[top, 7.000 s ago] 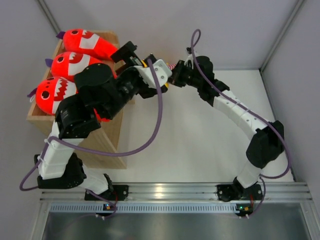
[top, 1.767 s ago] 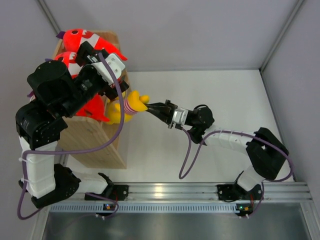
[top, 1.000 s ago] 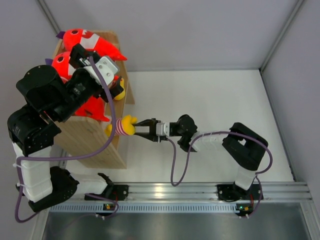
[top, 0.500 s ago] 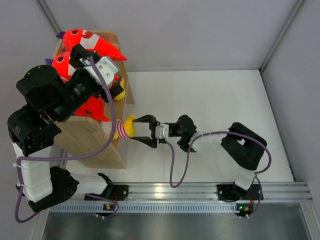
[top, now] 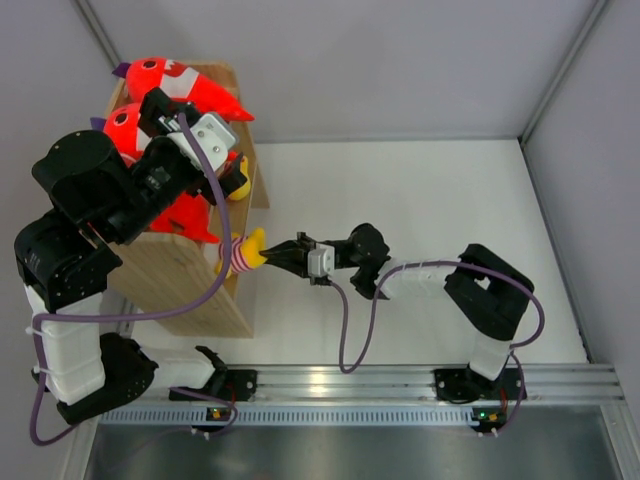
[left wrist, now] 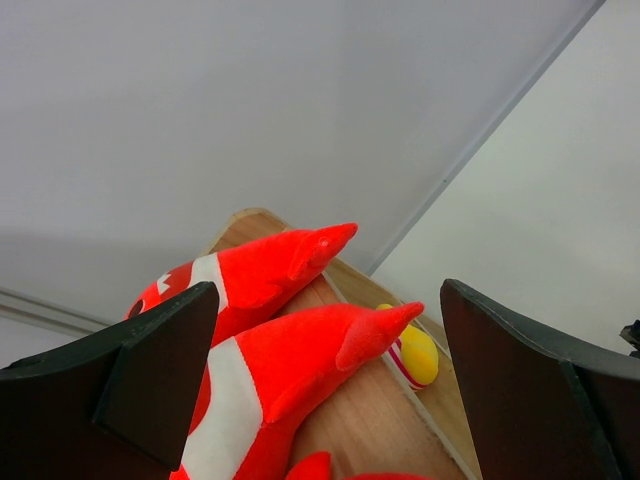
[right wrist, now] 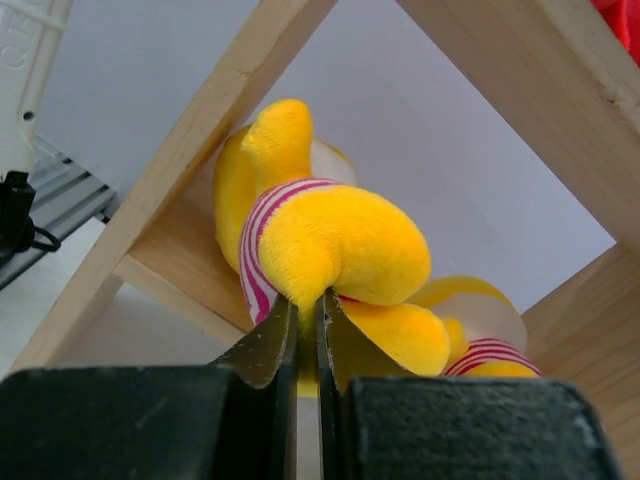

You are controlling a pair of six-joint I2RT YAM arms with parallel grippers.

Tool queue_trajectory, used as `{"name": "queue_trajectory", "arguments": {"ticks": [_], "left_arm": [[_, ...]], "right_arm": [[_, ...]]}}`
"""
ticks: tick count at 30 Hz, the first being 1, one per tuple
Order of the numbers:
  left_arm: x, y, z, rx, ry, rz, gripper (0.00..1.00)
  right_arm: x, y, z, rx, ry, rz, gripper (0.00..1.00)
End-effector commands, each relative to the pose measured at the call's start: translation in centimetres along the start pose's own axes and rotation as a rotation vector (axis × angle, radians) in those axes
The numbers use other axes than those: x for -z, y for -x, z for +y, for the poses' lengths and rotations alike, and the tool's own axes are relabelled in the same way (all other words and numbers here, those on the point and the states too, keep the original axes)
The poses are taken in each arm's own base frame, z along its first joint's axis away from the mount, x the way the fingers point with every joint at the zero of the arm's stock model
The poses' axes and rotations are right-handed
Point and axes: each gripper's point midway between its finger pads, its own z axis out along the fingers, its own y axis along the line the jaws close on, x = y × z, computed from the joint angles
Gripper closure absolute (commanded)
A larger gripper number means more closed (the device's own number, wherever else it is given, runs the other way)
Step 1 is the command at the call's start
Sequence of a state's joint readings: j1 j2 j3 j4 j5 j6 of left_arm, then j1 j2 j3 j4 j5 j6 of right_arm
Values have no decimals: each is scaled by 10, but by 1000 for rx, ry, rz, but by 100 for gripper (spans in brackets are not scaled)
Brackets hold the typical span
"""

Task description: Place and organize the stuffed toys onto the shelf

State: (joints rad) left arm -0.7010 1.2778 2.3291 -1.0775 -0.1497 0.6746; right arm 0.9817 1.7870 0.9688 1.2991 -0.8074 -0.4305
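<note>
Right wrist, right pincer (right wrist: pixel 305 298) together at yellow toy (right wrist: pixel 340 245), left pincer (left wrist: pixel 328 300) apart, shark (top: pixel 190 216) mostly under left arm (top: pixel 100 190)

We classify this site as a robotics lab test cell — a left arm (top: pixel 90 220) and a right arm (top: pixel 480 295) bolted to an aluminium rail (top: pixel 340 380) at the edge of a white table (top: pixel 420 190), enclosed by plain grey panels (top: pixel 400 60) with metal corner posts (top: pixel 560 70), purple cables (top: pixel 345 340) routed loose.

Shelf (top: pixel 185 290) on the table's (top: pixel 430 190) left, sharks (top: pixel 175 85) side by side on top, small toy (top: pixel 238 178) right of them, second toy (top: pixel 246 256) in the opening below.
</note>
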Motion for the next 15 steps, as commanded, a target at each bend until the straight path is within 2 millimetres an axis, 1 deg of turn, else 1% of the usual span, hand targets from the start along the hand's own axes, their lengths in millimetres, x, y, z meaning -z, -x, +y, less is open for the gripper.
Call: {"name": "queue_trajectory", "arguments": {"ticks": [1,2,3,4,5,6,7,8,10,11,13,15], "left_arm": [[10,4,5,10,18,-19,1],[10,4,6,7,19,-20,2],[10,3,5,6,17,-18,2],[10,3,5,6,16,-17,2],[10,3,5,6,16,-19,2],[9,3,4,4,13,-15,1],[10,4,5,5,14,-20,2],[8,3,4,6,12,-16,2],[7,3,3,5,8,-15,2],[7,3,4,4,9,-16,1],[6,3,3,5,6,-14,1],[7,3,4,2,10,-14,2]], "right_arm": [[-13,9,2,73,62,-15,100],[-13,7,2,89,70,-1,100],[-14,5,0,154,79,14,100],[-11,-12,10,124,119,79,100],[-10,-18,10,155,125,117,100],[-11,-25,7,257,141,146,100],[-11,-29,8,283,145,167,100],[-11,-37,5,299,126,196,100],[-13,-43,-6,356,105,219,100],[-11,-51,-10,393,98,248,100],[-13,-53,-17,422,81,257,100],[-16,-57,-20,437,75,264,100]]}}
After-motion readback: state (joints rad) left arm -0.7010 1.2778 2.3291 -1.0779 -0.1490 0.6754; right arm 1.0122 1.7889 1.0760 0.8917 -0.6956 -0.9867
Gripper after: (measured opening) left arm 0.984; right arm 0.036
